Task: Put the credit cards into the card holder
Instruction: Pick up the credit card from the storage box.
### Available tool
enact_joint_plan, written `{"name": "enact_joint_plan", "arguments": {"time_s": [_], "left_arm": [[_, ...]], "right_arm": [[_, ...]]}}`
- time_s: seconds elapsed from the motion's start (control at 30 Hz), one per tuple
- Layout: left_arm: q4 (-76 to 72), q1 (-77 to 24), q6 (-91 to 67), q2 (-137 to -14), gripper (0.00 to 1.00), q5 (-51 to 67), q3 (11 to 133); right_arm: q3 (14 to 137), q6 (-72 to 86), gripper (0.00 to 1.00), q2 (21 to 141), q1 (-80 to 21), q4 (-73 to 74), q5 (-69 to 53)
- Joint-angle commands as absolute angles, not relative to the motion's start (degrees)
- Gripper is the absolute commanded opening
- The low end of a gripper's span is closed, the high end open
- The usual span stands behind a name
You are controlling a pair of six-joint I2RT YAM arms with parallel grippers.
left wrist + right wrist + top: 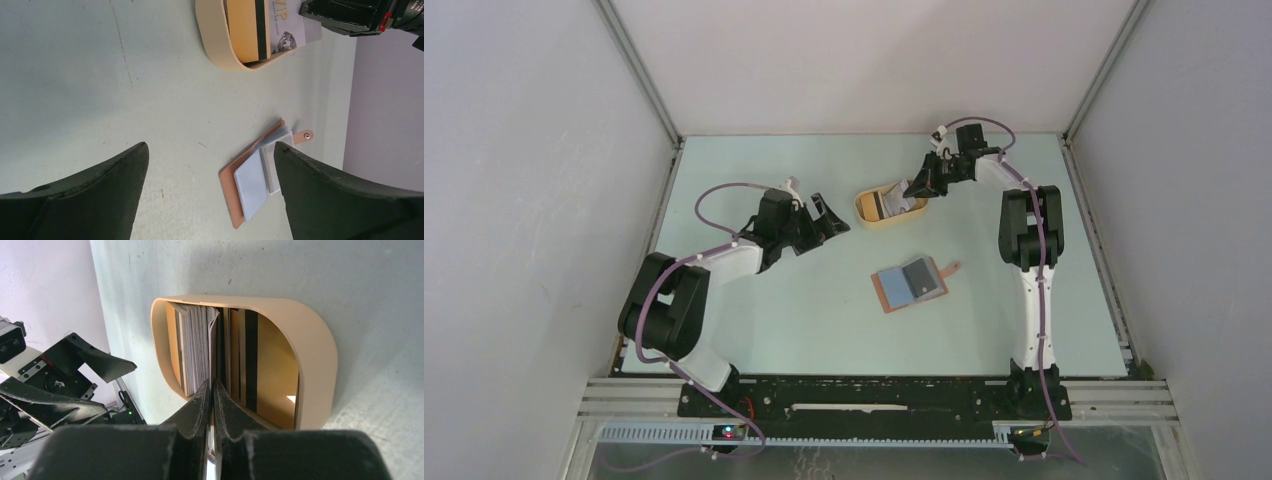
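Inside tray (pixel 315 355), right gripper (pixel 212 390) pinches credit card (pixel 212 340) — left gripper (pixel 211 146) gapes.

Lab robot cell: plain white panel walls (pixel 524 150), aluminium corner rails (pixel 639 68), pale green table (pixel 824 330).

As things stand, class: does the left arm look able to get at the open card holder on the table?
Probably yes. The left gripper hangs open above bare table, the card holder lies flat just beyond it, and nothing stands between them; the right gripper is off at the yellow tray.
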State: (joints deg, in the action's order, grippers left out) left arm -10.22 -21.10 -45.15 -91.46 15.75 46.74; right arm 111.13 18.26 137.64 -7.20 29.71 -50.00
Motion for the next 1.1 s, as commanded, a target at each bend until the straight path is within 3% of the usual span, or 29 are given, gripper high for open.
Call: {"name": "enact_joint_plan", "arguments": {"time_s": [0.0,0.33,0.73,1.07], "left_arm": [[-12.45,-21.36,-45.88,-90.75,1.00,16.68,48.96],[-13.00,-21.45,-46.14,-89.99,1.00,16.70,47.89],[-13.18,-21.45,-45.94,-89.31,1.00,17.07,47.88],[-13.10,-21.60,-42.85,-81.29,1.00,16.49,47.75]], "right_arm": [[111.02,17.01,0.11,131.98,-7.03,28.39,-50.37],[111.22,15.04,0.19,132.37,-7.01,29.70,-50.21],[111.06,7.95,0.01,128.82,-6.39,32.90,-44.03],[109.44,0.24,0.00,121.82,-5.20,34.56,-39.21]]}}
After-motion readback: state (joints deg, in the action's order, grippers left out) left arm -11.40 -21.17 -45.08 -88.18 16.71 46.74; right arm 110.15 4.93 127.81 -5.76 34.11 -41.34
